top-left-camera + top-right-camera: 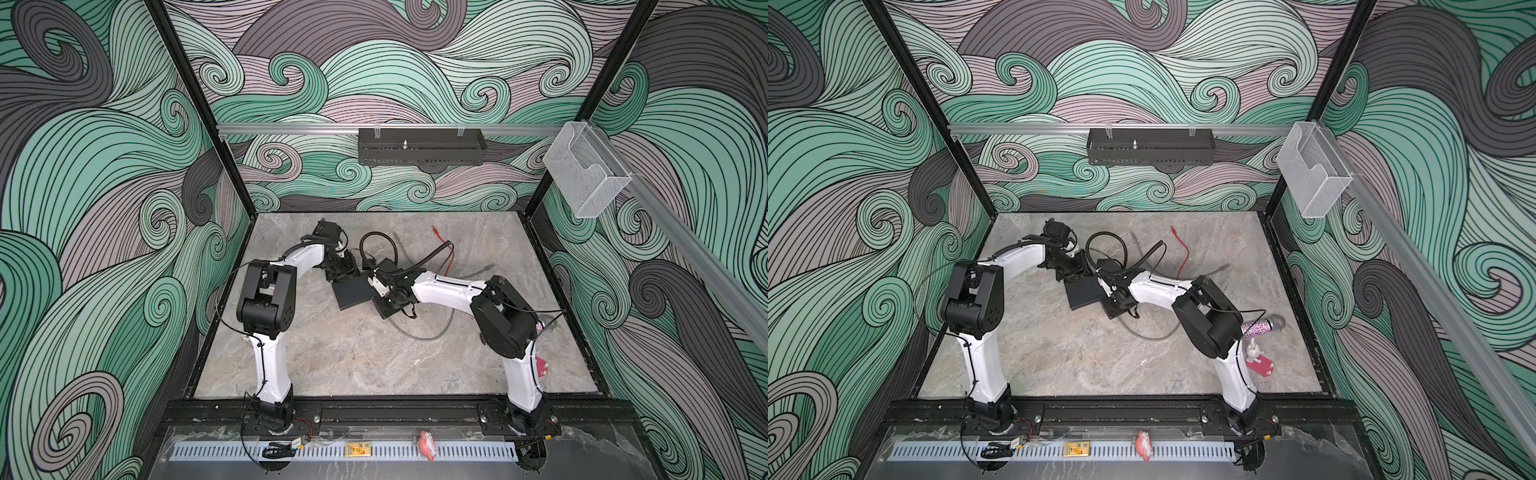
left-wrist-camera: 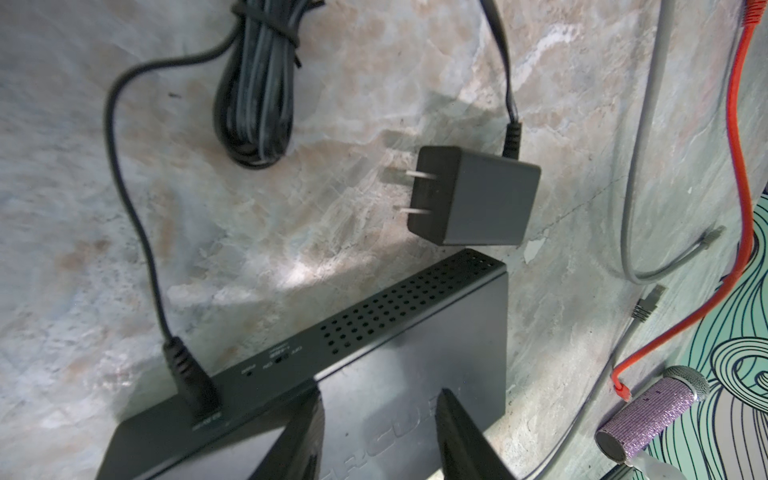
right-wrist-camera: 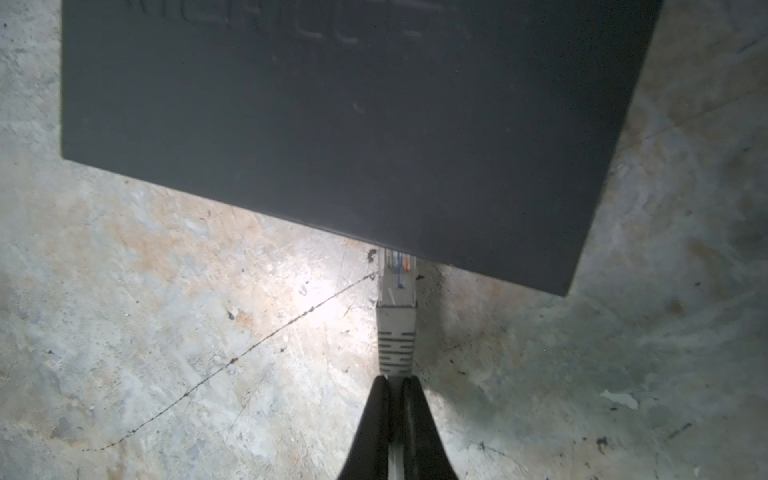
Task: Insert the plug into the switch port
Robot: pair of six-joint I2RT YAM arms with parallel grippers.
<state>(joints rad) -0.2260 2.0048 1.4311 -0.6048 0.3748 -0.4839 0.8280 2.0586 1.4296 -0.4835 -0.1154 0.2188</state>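
The switch (image 1: 353, 293) (image 1: 1086, 291) is a flat matte-black box lying at the middle of the table. In the right wrist view the grey plug (image 3: 397, 286), with a ribbed boot and a clear tip, points at the switch (image 3: 332, 124). Its tip meets the switch's near edge; whether it sits in a port is hidden. My right gripper (image 3: 395, 380) is shut on the plug at the back of its boot, right of the switch in a top view (image 1: 377, 291). My left gripper (image 2: 382, 399) (image 1: 343, 272) stands open, fingers apart over the switch's top face (image 2: 415, 332).
A black power adapter (image 2: 478, 195) with bare prongs and a coiled black cord (image 2: 253, 104) lie behind the switch. A power lead (image 2: 195, 386) is plugged into its back. A red cable (image 1: 446, 253), a grey cable (image 1: 432, 332), a glitter microphone (image 1: 1262, 326) and a pink toy (image 1: 1258, 361) lie to the right.
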